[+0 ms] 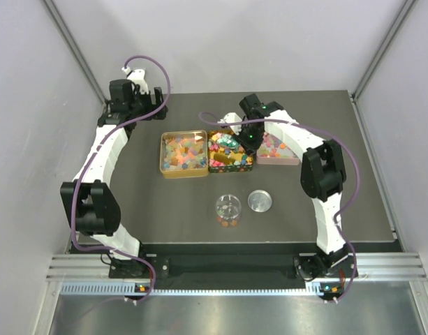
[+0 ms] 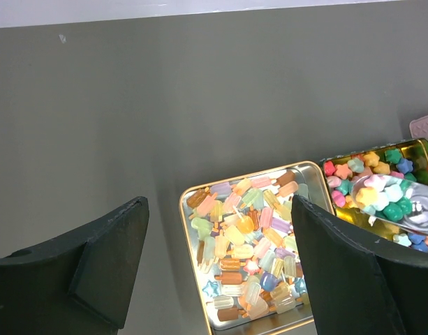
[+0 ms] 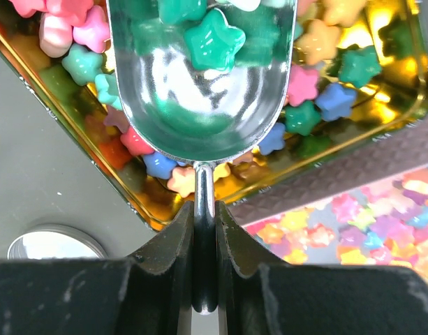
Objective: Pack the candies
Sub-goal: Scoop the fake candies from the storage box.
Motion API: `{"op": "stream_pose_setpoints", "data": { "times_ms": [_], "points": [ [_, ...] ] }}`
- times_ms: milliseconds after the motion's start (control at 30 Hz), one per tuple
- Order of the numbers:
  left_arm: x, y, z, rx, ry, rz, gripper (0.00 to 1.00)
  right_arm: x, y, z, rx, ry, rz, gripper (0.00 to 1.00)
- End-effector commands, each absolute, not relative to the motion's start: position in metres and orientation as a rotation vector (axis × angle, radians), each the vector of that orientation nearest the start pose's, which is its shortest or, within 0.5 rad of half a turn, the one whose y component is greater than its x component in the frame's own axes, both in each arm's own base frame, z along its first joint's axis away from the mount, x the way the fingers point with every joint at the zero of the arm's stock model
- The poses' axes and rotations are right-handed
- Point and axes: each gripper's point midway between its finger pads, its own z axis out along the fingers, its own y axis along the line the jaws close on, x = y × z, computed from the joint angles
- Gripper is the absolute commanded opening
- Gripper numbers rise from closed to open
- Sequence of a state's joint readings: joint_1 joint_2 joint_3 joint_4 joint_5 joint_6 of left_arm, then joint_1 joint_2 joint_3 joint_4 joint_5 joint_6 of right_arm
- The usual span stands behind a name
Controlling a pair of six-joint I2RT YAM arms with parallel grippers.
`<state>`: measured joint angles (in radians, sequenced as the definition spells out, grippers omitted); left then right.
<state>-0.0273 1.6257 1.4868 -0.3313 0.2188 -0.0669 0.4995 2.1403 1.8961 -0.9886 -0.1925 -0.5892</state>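
Right gripper (image 3: 204, 223) pinched tight on the thin handle of the silver scoop (image 3: 200, 105); I've got candies (image 3: 212, 38) in the bowl, mostly green stars; scoop hangs over the middle gold tin (image 3: 385, 87), packed with mixed stars; pink tray (image 1: 278, 150) just beside it; glass jar (image 1: 228, 209) and round lid (image 1: 260, 201) nearer the arm bases; left gripper (image 2: 219, 209) spread wide, holding nothing, well apart from the tins.

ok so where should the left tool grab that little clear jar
Grip the jar by its round side wall, probably, with the open left tool coming in level from the left. It stands upright, mouth up, and the silver lid lies just to its right, so the left side is free and the mouth is left clear.
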Motion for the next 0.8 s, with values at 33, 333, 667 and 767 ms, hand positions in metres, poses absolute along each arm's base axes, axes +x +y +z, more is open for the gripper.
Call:
{"op": "stream_pose_setpoints", "data": {
  "times_ms": [33, 333, 667, 767],
  "points": [
    [0.489, -0.051, 0.278, 0.114, 1.979, -0.260, 0.87, 0.415, 0.234, 0.138, -1.383, 2.249, 0.234, 0.00],
    [0.483, -0.044, 0.289, 0.121, 1.950, -0.210, 0.87, 0.374, 0.207, 0.218, -1.466, 2.042, 0.162, 0.00],
    [0.468, -0.044, 0.299, 0.121, 1.921, -0.212, 0.88, 0.309, 0.171, 0.208, -1.623, 1.978, 0.134, 0.00],
    [0.465, -0.045, 0.298, 0.118, 1.921, -0.223, 0.88, 0.292, 0.163, 0.198, -1.690, 1.995, 0.126, 0.00]
  ]
}}
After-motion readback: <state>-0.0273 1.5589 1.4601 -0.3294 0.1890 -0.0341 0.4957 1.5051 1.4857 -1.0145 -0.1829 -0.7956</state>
